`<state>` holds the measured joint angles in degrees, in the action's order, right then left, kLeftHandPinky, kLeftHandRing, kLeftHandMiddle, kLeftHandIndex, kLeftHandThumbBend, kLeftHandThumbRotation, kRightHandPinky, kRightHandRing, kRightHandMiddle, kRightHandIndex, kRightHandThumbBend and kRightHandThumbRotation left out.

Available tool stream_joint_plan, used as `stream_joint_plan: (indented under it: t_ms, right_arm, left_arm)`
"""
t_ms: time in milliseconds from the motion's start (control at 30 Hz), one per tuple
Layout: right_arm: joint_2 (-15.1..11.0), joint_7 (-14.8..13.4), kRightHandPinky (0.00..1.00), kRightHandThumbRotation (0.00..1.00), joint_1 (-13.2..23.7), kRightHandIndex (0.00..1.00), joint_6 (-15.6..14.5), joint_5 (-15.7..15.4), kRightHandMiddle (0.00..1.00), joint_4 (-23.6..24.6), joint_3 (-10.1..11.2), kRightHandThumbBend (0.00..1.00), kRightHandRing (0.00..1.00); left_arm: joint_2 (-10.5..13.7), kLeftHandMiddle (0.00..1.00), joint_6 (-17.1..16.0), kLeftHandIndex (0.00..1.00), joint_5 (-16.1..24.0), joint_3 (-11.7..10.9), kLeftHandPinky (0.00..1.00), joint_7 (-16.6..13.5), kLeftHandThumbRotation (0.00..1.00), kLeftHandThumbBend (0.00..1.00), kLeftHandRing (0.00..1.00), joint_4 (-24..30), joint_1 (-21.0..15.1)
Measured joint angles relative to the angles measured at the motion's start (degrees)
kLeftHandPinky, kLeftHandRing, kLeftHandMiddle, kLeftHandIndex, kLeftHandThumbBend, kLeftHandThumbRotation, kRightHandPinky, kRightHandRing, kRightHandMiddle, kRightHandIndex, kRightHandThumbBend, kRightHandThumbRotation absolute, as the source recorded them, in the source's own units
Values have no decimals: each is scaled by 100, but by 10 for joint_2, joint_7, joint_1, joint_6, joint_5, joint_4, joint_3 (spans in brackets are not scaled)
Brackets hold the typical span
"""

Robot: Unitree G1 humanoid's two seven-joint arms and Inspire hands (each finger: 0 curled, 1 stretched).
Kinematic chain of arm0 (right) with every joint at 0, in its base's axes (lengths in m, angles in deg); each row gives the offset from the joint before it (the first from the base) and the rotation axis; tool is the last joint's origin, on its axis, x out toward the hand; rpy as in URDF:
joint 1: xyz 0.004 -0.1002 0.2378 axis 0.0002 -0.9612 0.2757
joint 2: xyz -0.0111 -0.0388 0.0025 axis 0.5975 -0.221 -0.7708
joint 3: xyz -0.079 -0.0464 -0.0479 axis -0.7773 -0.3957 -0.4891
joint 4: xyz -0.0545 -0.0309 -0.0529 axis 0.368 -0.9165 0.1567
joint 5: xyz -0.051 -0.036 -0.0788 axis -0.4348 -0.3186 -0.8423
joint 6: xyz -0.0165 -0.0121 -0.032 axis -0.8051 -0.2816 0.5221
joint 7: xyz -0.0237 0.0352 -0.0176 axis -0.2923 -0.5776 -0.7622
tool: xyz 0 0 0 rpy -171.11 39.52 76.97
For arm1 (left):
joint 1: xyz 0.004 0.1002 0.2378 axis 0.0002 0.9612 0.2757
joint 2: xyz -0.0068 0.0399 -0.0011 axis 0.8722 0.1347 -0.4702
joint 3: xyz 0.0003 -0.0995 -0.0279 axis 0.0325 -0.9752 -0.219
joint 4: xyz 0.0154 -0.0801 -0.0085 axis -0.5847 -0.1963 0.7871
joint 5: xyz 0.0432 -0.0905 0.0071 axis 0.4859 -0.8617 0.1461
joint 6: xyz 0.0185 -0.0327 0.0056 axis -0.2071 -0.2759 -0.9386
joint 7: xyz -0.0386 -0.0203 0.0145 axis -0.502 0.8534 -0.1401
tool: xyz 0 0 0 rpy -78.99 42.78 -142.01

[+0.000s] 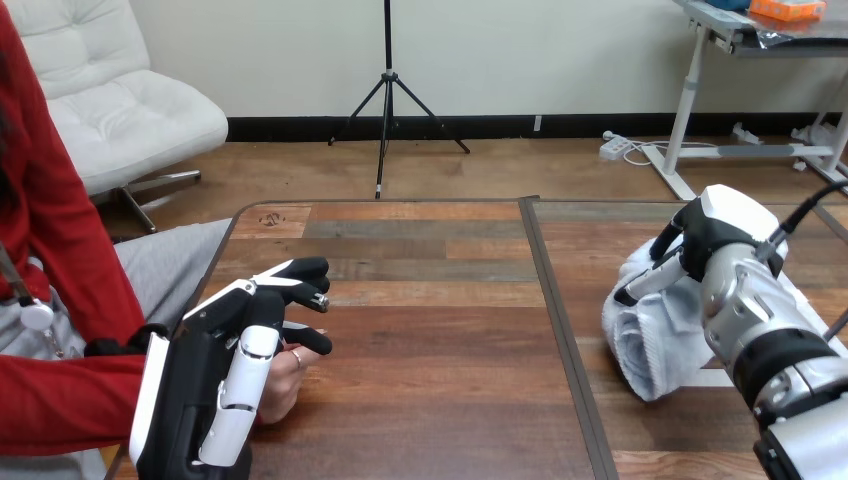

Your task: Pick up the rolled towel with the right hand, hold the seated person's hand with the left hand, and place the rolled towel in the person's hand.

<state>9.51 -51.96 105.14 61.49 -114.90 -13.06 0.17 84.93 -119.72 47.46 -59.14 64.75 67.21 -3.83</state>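
Note:
The rolled white towel (648, 345) lies on the right half of the wooden table (430, 350). My right hand (728, 248) sits on top of it from the right, with its fingers curled over the roll's upper edge. At the table's near left corner the person's hand (284, 386) is held above the wood, reaching in on a red sleeve. My left hand (200, 372) covers it from the near side. A lower black fingertip lies across the person's fingers and the white-shelled thumb runs along their near side. The upper fingers (305, 275) stretch past toward the table's middle.
A dark seam (556, 320) splits the tabletop into left and right halves. The person sits at the left edge, and their red-sleeved forearm (60, 400) comes across the near left corner. Bare wood spans the stretch between my two hands.

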Motion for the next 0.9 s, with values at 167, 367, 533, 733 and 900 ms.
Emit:
stream_joint_plan:
  t_ms: [167,367,533,733,900]
  right_arm:
    - [-1,-20,38,0,-12,45,31,20,49,0,18,86,46]
    - [-4,-43,39,0,-31,45,82,41,49,1,39,85,46]
    - [-4,-62,40,0,-50,46,128,56,49,5,54,84,46]
    - [-3,-75,39,0,-76,45,183,73,46,14,71,82,43]
    - [-1,-87,39,0,-95,45,231,80,46,21,81,81,43]
  left_arm:
    - [0,73,-1,49,4,0,47,0,83,56,73,0,0]
    - [0,74,-1,49,6,0,47,0,83,55,73,0,0]
    - [0,74,-1,49,8,0,47,1,83,55,73,0,0]
    - [0,74,-2,49,8,0,48,1,83,54,74,0,0]
    - [0,74,-2,49,8,0,49,2,83,55,74,0,0]
